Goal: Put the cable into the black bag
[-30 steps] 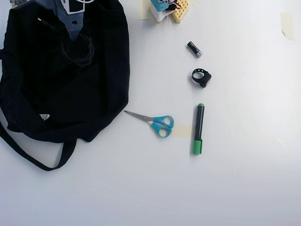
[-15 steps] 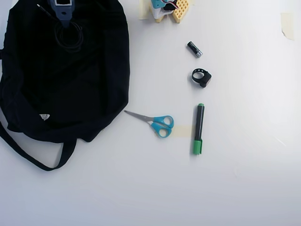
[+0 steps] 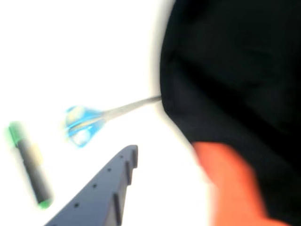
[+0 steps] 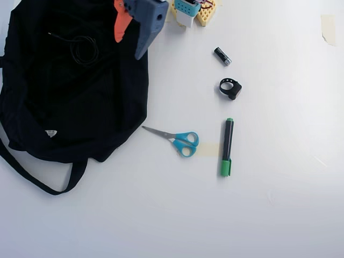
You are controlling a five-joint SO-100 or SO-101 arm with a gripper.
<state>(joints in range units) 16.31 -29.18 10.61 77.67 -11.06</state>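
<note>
A: Start at the left of the overhead view. What fills that side?

B: The black bag [image 4: 80,107] covers the upper left of the frame, lying flat on the white table [image 4: 279,204]. Its thin strap [image 4: 32,180] loops out at the lower left, and a small white label [image 4: 50,133] shows near its lower edge.

A: And the cable?

B: The cable [image 4: 83,49] lies coiled on the bag's fabric in the upper left, with a short loose end running up and left from the loop. Nothing grips it.

A: Where are the fingers?

B: The fingers [image 4: 131,35] hang at the top of the frame over the bag's right edge, one orange, one blue-grey. They stand apart and hold nothing, just right of the cable and clear of it.

A: Further right?

B: The scissors [image 4: 177,138] with blue handles lie near the middle, the blade tip pointing at the bag's lower right edge. Right of them a green-capped marker [image 4: 227,146] lies upright in the frame. Above it sits a small black ring-shaped strap [image 4: 230,88], and above that a small black battery [image 4: 222,56].

A: Does the wrist view add anything?

B: It is blurred. The marker [image 3: 30,165] is at the lower left, the scissors [image 3: 94,120] just right of it with the blade reaching the bag [image 3: 235,70], which fills the right side. The blue-grey finger [image 3: 101,193] rises from the bottom edge; the orange one [image 3: 233,188] sits at the lower right against the bag.
</note>
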